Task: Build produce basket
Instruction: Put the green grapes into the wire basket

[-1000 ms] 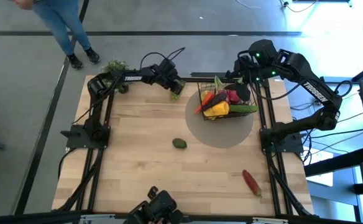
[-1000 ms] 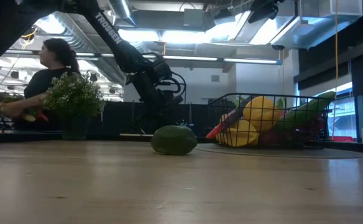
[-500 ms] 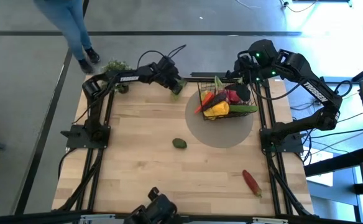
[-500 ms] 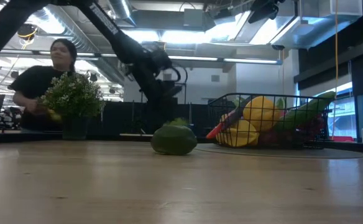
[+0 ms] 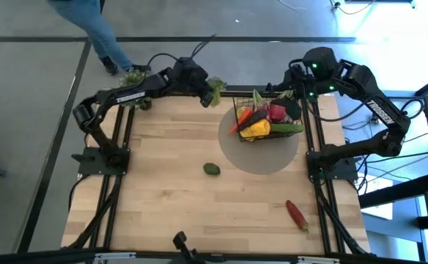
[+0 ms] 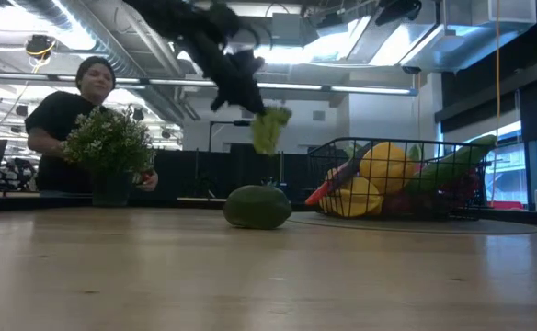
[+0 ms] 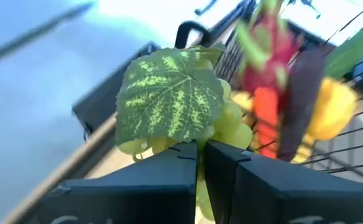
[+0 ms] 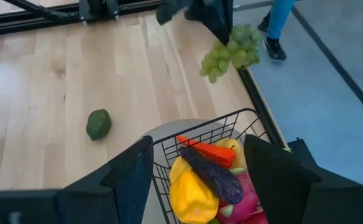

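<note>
My left gripper (image 5: 205,86) is shut on a bunch of green grapes (image 5: 215,91) with a leaf, held in the air at the table's far edge, just left of the black wire basket (image 5: 262,119). The grapes also show in the low view (image 6: 268,130) and the right wrist view (image 8: 230,53). The basket stands on a grey round mat (image 5: 258,155) and holds yellow, red, pink and dark produce. My right gripper (image 8: 197,177) is open above the basket's far right side. An avocado (image 5: 212,169) and a red chili (image 5: 296,213) lie on the table. My left gripper pinches the grape bunch between its two fingers (image 7: 169,168) at its upper end, by the leaf (image 7: 214,134). The fingers slant down from the table's left. The bunch is lifted clear of the table and hangs below the fingertips (image 6: 268,130).
A small potted plant (image 5: 135,77) stands at the far left corner. A person (image 6: 75,115) stands behind the table's far left side. The wooden table (image 5: 163,198) is bare between the avocado and its left and near edges.
My left gripper has risen from table level at the far edge, carrying the grapes up clear of the table and a little toward the basket. The person behind the table has walked along its far left side.
</note>
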`<move>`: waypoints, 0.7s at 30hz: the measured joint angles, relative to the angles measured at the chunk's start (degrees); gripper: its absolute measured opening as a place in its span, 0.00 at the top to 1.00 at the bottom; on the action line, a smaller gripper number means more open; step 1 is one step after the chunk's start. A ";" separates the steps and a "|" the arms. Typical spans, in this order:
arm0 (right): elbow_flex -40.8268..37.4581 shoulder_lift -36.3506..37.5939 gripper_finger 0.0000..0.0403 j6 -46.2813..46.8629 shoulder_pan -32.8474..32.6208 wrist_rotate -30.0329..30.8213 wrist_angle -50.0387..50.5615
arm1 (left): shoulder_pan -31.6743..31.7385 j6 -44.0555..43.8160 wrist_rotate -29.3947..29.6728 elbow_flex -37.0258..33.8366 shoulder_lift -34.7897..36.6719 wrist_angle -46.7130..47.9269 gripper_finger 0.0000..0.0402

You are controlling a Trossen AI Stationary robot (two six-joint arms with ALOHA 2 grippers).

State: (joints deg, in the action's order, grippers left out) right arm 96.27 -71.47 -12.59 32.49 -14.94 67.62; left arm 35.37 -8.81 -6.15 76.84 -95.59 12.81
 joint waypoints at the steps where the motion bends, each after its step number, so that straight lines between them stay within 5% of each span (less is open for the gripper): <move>1: 0.01 0.41 0.40 -0.03 0.00 0.33 -0.05 | -0.56 0.67 0.48 0.00 0.95 -0.40 1.00; 10: 0.02 2.31 0.40 -0.10 -0.01 2.50 -0.07 | -6.38 0.14 1.02 0.04 3.24 -14.56 1.00; 21: 0.02 2.26 0.40 -1.39 0.00 2.94 -0.07 | -11.84 -0.01 2.67 0.11 -4.58 -31.06 1.00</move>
State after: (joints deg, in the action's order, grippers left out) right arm 96.29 -69.21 -13.98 32.49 -12.00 67.55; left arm 23.53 -8.82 -3.48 76.95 -100.17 -18.25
